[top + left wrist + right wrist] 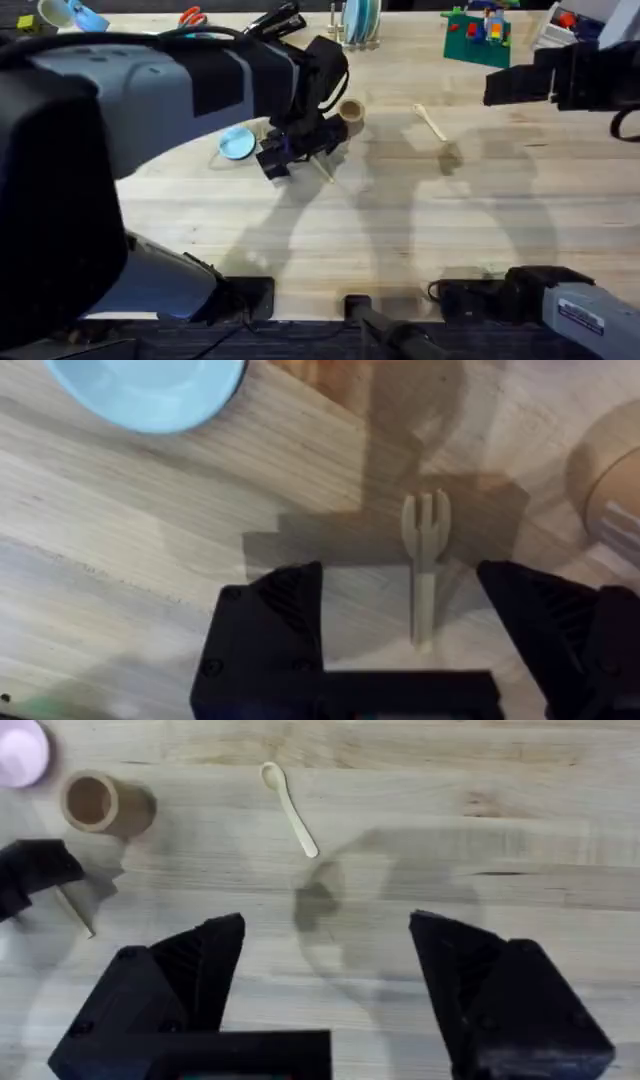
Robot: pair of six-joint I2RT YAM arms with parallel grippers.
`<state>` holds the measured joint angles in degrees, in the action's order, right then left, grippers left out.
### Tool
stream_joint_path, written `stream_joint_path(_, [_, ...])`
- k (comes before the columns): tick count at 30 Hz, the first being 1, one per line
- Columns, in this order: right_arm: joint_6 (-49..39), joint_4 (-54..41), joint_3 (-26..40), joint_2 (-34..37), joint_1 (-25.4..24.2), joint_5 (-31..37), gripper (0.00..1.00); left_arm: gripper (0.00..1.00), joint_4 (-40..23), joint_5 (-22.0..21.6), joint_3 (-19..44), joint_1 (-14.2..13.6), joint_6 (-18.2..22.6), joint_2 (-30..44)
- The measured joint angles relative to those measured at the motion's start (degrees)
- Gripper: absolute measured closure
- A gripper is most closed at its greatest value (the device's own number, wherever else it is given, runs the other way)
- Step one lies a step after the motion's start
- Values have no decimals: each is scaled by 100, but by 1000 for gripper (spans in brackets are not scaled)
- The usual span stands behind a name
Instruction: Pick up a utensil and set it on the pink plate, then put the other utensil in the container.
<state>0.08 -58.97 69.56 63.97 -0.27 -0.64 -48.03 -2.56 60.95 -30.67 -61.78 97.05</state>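
The wooden fork (424,565) lies flat on the table between the wide-apart fingers of my left gripper (400,615), which is open and low over it. From overhead, the left gripper (298,150) covers most of the fork (323,170), just in front of the tan container (350,112). The wooden spoon (430,122) lies to the container's right, untouched. My right gripper (325,980) is open and empty, high above the table, with the spoon (288,808), the container (95,802) and an edge of the pink plate (20,750) below it. The right gripper (497,90) hangs at the far right.
A light blue plate (237,143) sits just left of the left gripper. At the table's back stand a dish rack (358,25), a green brick baseplate (478,35) and orange scissors (192,16). Bare wood spreads across the table's front and right.
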Motion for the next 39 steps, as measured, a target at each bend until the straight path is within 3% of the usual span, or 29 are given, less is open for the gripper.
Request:
stream_joint_path(2, [0, 1, 0, 1, 0, 0, 7, 56, 85, -3, -42, 1, -20, -43])
stream_joint_path(10, [2, 1, 0, 1, 0, 0, 9, 474, 74, -112, -160, 12, 15, -111])
stream_joint_path(14, [1, 1, 0, 0, 0, 0, 6, 596, 96, -100, -162, 12, 107, -111])
stream_joint_path(19, [2, 1, 0, 1, 0, 0, 7, 921, 199, 0, -158, 12, 187, -111])
stream_joint_path(20, [2, 1, 0, 1, 0, 0, 7, 946, 197, 15, -156, 12, 200, -124])
stream_joint_path(39, [2, 1, 0, -1, 0, 0, 7, 960, 75, 42, -107, 19, 282, -122])
